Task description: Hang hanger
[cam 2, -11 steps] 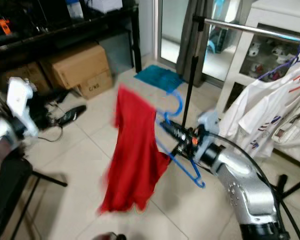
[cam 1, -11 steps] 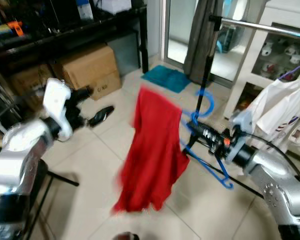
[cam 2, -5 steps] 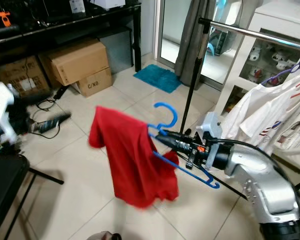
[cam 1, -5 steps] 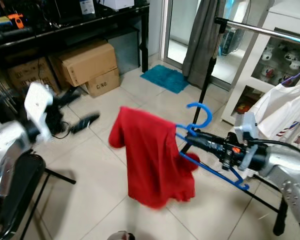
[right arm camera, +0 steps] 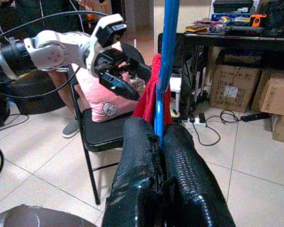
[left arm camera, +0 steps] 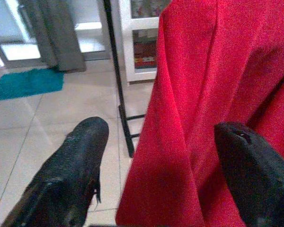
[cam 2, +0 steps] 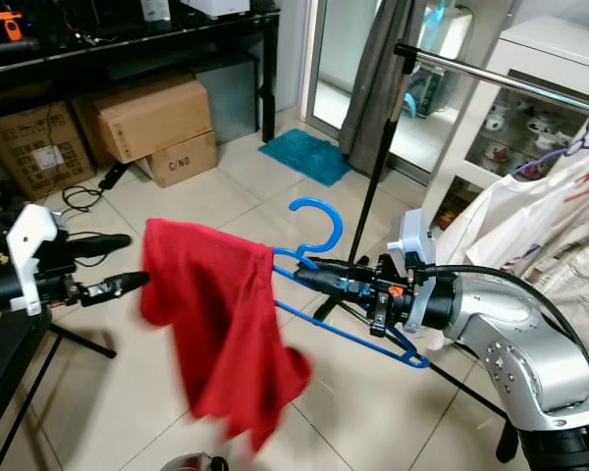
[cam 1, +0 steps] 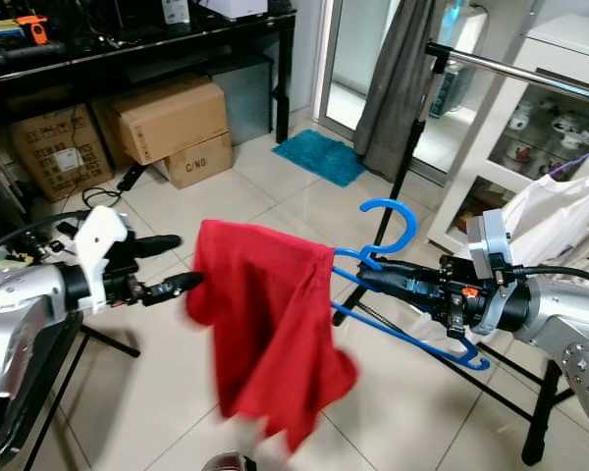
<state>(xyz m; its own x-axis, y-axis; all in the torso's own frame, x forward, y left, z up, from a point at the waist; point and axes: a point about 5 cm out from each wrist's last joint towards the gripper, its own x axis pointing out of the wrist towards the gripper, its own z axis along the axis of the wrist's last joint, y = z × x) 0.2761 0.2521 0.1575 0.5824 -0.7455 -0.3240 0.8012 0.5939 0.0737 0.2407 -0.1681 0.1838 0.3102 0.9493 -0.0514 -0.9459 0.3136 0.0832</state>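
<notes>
Right gripper (cam 1: 373,277) clamped on blue plastic hanger (cam 1: 404,309), held level in mid-air, hook up. Red cloth garment (cam 1: 267,334) draped over hanger's far end, hanging beyond fingertips. Left gripper (cam 1: 180,262) spread open, just beside garment's edge. Below: pale tiled floor (cam 1: 304,206). Metal clothes rail (cam 1: 515,71) behind; cardboard boxes (cam 1: 162,123) under black shelf.

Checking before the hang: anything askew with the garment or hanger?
Yes. The red shirt is bunched on one end of the blue hanger, not spread across it. The right gripper holds the hanger tilted, hook well below the rail. Left gripper is open beside the shirt.
</notes>
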